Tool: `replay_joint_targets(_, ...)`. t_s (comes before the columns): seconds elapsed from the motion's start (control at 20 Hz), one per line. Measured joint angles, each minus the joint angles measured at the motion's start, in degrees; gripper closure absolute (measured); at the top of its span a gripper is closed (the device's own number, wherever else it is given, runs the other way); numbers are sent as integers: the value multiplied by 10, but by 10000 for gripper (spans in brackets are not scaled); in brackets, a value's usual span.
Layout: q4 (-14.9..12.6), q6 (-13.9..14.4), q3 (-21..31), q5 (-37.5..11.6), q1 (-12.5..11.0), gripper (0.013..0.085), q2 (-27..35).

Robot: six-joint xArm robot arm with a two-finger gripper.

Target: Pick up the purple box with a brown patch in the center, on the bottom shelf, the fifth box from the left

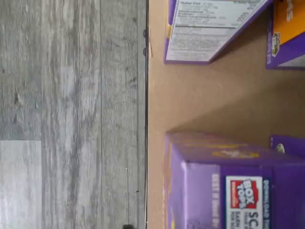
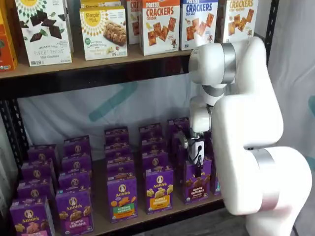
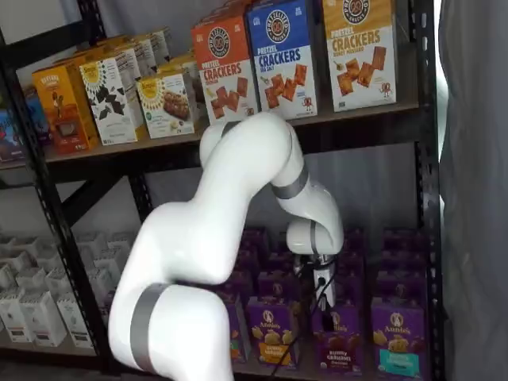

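The purple Annie's carton with a brown patch of bunny grahams at its centre (image 2: 196,181) stands upright at the front edge of the bottom shelf board (image 2: 147,216), in the front row of purple cartons, with the white arm's wrist above it. In the other camera the same carton (image 3: 336,343) shows just below the arm's wrist, reading "Bunny Grahams".

The black-fingered pincer (image 2: 198,166) reaches down at the front of that carton, and in a shelf view it appears again (image 3: 323,300) across the front of the box. Its fingers are seen only as a dark sliver with a cable beside them, so I cannot tell whether they stand apart or together. By my reading, the approach is largely done and the box is not yet lifted: it sits level with its neighbours on the board. The closing, the lift and the withdrawal remain.

Writing that can be read:
- Beside the target, an orange-banded carton (image 2: 159,190) says "Bunny Grahams", and farther left a purple carton (image 2: 122,198) says "Hidden Veggies" (small print, so take that with caution).
- On the upper shelf above the target, an orange box (image 2: 160,25) reads "Pretzel Crackers" and a blue box (image 2: 199,23) "Crackers Sea Salt".
- The wrist view shows a purple carton top (image 1: 236,183) with a "Box Tops" badge, standing near a nutrition panel (image 1: 209,26).
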Motion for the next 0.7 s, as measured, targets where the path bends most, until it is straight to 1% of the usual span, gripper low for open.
replay_joint_targets(0.05,1,-2,0,-1,-1,170,0)
replay_joint_targets(0.15,6,-8,2,-3,-3,250,0)
replay_joint_targets(0.2,7,-9,2,-2,-3,250,-1)
replay_joint_targets(0.3,6,-10,4,-2,-4,330,-2)
replay_joint_targets(0.35,7,-10,5,-2,-4,330,-3)
replay_joint_targets(0.4,7,-11,6,-2,-4,370,-4)
replay_joint_targets(0.45,7,-11,7,-3,-5,370,-4)
replay_joint_targets(0.5,8,-12,8,-4,-5,410,-5)
replay_joint_targets(0.55,10,-13,9,-4,-5,410,-5)
replay_joint_targets(0.65,11,-15,11,-4,-5,490,-7)
replay_joint_targets(0.7,12,-15,13,-6,-5,490,-8)
